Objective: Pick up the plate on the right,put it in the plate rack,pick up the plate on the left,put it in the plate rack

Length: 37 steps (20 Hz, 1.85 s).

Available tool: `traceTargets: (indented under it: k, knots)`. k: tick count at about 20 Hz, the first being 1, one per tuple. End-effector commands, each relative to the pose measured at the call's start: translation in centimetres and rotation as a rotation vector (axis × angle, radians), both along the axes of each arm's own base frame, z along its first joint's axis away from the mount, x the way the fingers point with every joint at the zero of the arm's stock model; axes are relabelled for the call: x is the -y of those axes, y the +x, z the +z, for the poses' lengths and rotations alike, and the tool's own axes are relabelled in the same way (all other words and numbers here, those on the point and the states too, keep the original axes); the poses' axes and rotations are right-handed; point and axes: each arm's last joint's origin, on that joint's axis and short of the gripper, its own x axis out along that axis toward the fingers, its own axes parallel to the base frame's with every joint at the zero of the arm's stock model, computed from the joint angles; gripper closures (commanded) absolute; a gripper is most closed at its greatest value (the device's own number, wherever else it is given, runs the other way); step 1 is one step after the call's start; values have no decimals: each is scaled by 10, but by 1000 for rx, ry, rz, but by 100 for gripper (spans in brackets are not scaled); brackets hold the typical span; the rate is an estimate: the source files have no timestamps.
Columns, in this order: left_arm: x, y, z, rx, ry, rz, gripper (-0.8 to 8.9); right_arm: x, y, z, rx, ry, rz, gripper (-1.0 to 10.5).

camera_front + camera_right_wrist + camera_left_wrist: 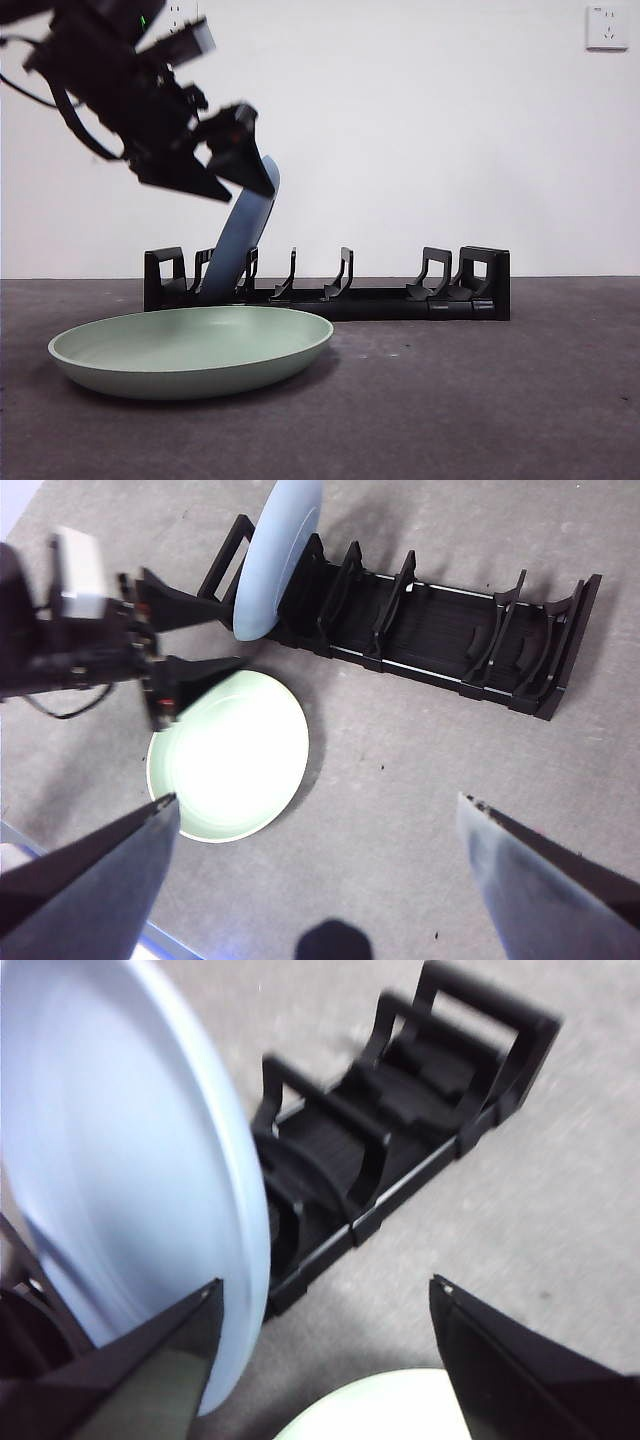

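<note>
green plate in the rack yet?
No: in the front view the green plate lies flat on the table in front of the plate rack, and only the blue plate stands in it.

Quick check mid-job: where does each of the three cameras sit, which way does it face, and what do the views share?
Front: low at table height, looking level across the green plate to the plate rack; left hand enters from upper left.
Left wrist: beside the blue plate standing in the rack, own jaws apart.
Right wrist: high, looking down on everything; right hand open, empty.
Shared: all show the rack and both plates.
</note>
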Motion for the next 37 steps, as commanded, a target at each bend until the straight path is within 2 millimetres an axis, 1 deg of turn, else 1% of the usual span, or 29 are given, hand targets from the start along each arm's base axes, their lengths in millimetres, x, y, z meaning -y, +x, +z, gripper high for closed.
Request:
traceTargets:
  k: [1,3,5,6,8,10,14,16,19,21,22,25,31,37]
  knots:
    - [-3,-11,16,24,-18,-1,465,-1,1,-5,-31,-12,10,474]
    - [-9,-24,32,31,-20,-2,464,-1,2,-5,-32,-12,9,474]
    - [-17,-41,48,24,-16,-2,465,-3,8,-7,-35,-11,7,475]
    - [-21,-51,56,24,-9,-6,465,-6,13,-10,-46,-14,12,475]
    - [-31,-75,72,31,17,-46,465,-20,28,-23,-96,-31,46,475]
    - [-42,-100,85,41,54,-77,465,-40,48,-44,-156,-54,90,475]
    - [-63,-145,100,56,128,-118,465,-87,86,-106,-267,-103,172,475]
    - [-71,-164,103,53,143,-128,465,-108,100,-143,-324,-125,194,476]
    - [-79,-187,104,12,119,-203,465,-130,113,-191,-392,-159,222,478]
    - [-82,-196,104,0,120,-213,465,-141,119,-216,-420,-173,234,478]
    - [-83,-198,104,-3,120,-214,465,-146,120,-225,-428,-177,238,478]
    - [-85,-203,103,-22,118,-225,465,-157,124,-246,-445,-178,237,478]
    - [-86,-204,102,-34,124,-228,465,-168,128,-266,-456,-199,239,479]
    - [-86,-204,102,-33,126,-229,465,-174,130,-288,-500,-223,244,480]
